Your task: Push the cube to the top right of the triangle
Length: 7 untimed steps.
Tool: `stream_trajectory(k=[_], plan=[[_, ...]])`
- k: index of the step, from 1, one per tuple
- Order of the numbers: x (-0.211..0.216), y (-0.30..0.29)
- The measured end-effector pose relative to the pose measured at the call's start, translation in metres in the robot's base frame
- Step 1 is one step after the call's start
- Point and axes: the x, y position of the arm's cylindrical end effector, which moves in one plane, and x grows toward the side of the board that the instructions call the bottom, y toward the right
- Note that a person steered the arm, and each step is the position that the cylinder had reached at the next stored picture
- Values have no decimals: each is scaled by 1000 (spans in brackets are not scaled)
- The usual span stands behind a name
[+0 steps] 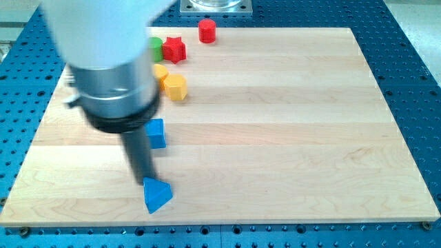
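Observation:
A blue cube lies left of the board's middle, partly behind my arm. A blue triangle lies near the board's bottom edge, below the cube. My tip rests on the board just above and left of the triangle, touching or nearly touching its upper edge, and below the cube. The rod runs up past the cube's left side.
A yellow hexagon block and a second yellow block lie above the cube. A red star, a green block and a red cylinder sit near the top edge. The wooden board ends in a blue perforated table.

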Motion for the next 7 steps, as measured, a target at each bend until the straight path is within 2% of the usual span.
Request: stream_trajectory(k=[1, 2, 4, 6, 7], plan=[[-6, -48], [-38, -47], [-82, -7], [-39, 35], [-53, 37]])
